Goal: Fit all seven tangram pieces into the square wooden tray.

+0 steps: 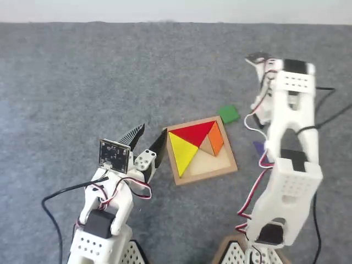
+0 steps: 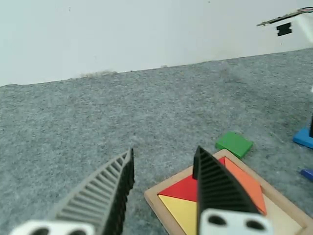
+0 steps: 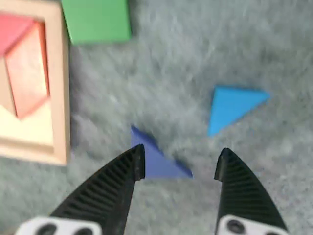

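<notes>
While the right end effector [image 3: 182,151] hangs open over the dark blue piece [image 3: 159,161] on the table [image 1: 82,82], light blue triangle [image 3: 232,105] and green piece [image 3: 98,20] nearby, the left end effector [image 2: 164,152], also open, sits just beside the partly filled tray [image 1: 206,176].

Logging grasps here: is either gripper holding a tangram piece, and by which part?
Nothing is held: the left gripper open beside the tray, the right gripper open above the dark blue piece.

Grey carpet [image 1: 82,82], white wall [image 2: 146,29]
</notes>
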You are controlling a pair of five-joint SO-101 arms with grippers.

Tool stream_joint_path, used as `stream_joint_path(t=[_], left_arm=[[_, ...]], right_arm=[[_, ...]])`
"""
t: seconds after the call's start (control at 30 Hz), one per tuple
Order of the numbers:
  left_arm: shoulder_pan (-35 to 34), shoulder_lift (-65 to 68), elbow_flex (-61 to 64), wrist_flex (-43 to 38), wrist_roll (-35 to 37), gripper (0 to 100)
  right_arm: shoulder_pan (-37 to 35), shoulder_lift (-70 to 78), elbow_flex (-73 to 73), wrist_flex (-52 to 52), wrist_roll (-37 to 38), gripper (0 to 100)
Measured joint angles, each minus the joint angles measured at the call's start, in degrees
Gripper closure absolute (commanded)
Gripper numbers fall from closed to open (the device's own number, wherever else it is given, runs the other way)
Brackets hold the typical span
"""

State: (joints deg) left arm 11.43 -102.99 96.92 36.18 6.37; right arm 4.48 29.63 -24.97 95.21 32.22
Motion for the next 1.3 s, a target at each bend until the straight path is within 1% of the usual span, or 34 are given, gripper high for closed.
stream_joint_path(t=[0.17,0.27,0.33,0.4,0.5,0.6,0.7,0.83,0.9,1.1,1.3], left_arm=[[0.00,0.00,0.00,0.00,0.00,80],[0.00,0.00,0.00,0.00,0.00,80],[0.00,0.00,0.00,0.00,0.00,80],[0.00,0.00,0.00,0.00,0.00,80],[0.00,0.00,0.00,0.00,0.00,80],[0.00,0.00,0.00,0.00,0.00,80],[0.00,0.00,0.00,0.00,0.00,80],[0.00,0.00,0.00,0.00,0.00,80],[0.00,0.00,0.00,0.00,0.00,80],[0.00,0.00,0.00,0.00,0.00,80],[0.00,0.00,0.00,0.00,0.00,80]], right_arm=[[0.79,-0.35,0.00,1.93,1.67,74.9],[-0.09,-0.35,0.00,2.02,-0.09,74.9],[-2.90,-0.35,0.00,1.85,-2.29,74.9],[-7.65,-0.35,0.00,-0.18,-5.54,74.9],[-14.86,-0.35,0.00,-5.45,-9.67,74.7],[-18.46,-0.35,0.00,-10.64,-11.87,74.7],[-19.16,1.67,0.00,-13.98,-12.40,74.1],[-19.08,6.59,0.00,-16.88,-12.48,65.4],[-18.99,7.91,0.00,-17.93,-12.48,63.3],[-19.16,8.88,0.00,-19.52,-12.48,66.8],[-19.16,10.73,0.00,-20.66,-12.48,66.8]])
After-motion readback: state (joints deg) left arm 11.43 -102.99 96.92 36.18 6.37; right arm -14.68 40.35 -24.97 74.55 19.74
